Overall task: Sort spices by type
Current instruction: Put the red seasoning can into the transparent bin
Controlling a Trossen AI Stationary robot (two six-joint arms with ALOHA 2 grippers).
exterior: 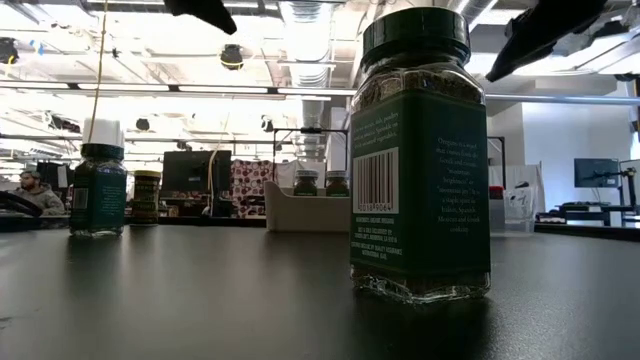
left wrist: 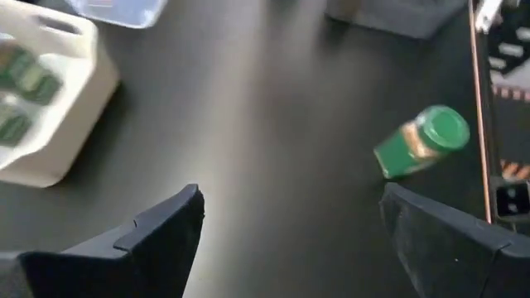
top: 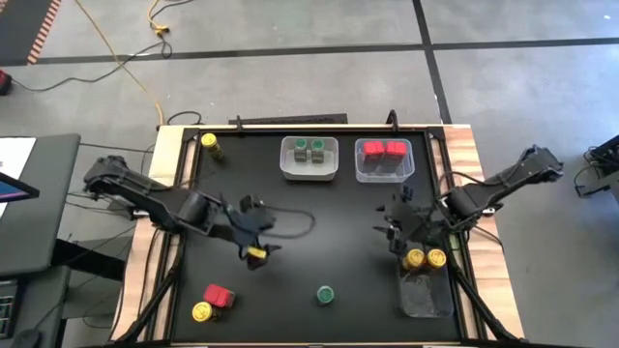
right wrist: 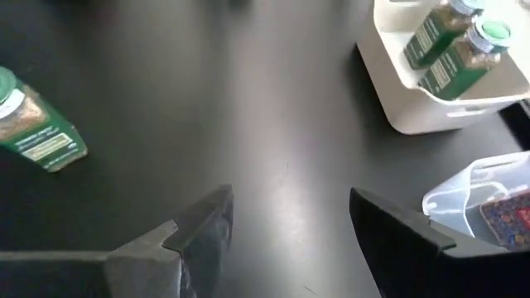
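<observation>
While the left hand (top: 253,242) hovers spread and empty, the green jar (top: 326,295) beyond it could topple if clipped.

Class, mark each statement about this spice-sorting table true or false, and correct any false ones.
1. The white bin holds green-lidded jars. True.
2. The red containers sit loose on the mat. False: two are in a clear bin; a third red one is loose.
3. A lone green-lidded jar stands on the mat. True.
4. The right gripper holds a jar. False: its jaws are empty.
5. The left gripper is open. True.
</observation>
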